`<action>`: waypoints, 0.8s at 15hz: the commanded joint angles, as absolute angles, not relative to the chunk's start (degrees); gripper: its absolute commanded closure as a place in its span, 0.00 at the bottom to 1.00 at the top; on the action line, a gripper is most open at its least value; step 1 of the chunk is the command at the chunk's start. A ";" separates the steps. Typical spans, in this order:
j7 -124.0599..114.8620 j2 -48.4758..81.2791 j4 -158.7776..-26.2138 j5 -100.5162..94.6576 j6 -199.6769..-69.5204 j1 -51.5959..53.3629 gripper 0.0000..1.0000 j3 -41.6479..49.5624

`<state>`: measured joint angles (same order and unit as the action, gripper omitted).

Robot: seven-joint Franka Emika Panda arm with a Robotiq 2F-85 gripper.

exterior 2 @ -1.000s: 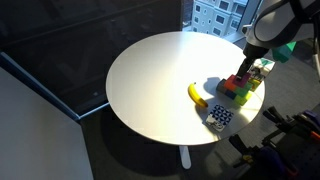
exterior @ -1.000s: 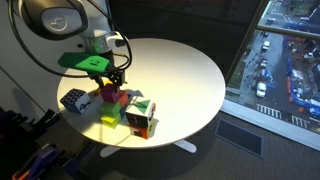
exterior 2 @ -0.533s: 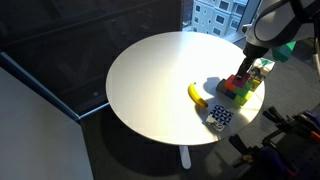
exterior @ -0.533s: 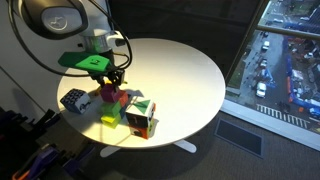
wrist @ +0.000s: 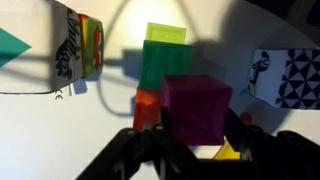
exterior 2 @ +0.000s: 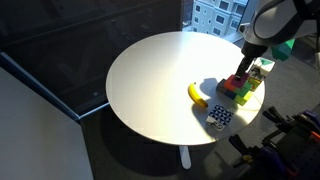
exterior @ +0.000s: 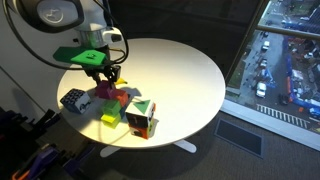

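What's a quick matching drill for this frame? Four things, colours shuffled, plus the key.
Things:
1. banana
2. block between the end effector fingers
3. cube nearest the banana
4. table

Colours:
A. white
B. magenta
C. black-and-white pattern
D. yellow

Pairs: 1-D, 2-B, 3-C, 4-A.

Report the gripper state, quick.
Gripper: closed, holding the purple block.
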<state>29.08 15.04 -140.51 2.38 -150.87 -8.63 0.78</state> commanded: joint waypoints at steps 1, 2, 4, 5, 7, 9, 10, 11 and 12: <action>28.18 11.67 -141.68 1.72 -147.69 -8.01 0.70 -0.48; 28.73 11.44 -141.72 1.94 -147.14 -7.82 0.70 -0.90; 28.83 11.07 -142.17 1.66 -146.92 -6.97 0.70 -1.50; 28.80 10.87 -142.56 1.58 -146.98 -6.47 0.70 -1.84; 28.75 10.44 -143.37 1.48 -147.21 -5.64 0.70 -2.45; 28.74 10.03 -144.22 1.75 -146.87 -4.96 0.70 -3.01; 28.81 9.78 -144.69 1.93 -146.67 -4.73 0.70 -3.29; 29.32 9.45 -145.21 2.62 -146.25 -4.69 0.70 -3.71; 29.43 9.25 -145.60 2.91 -146.19 -4.52 0.70 -3.92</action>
<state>29.12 12.17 -143.46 2.38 -147.84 -4.53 -3.07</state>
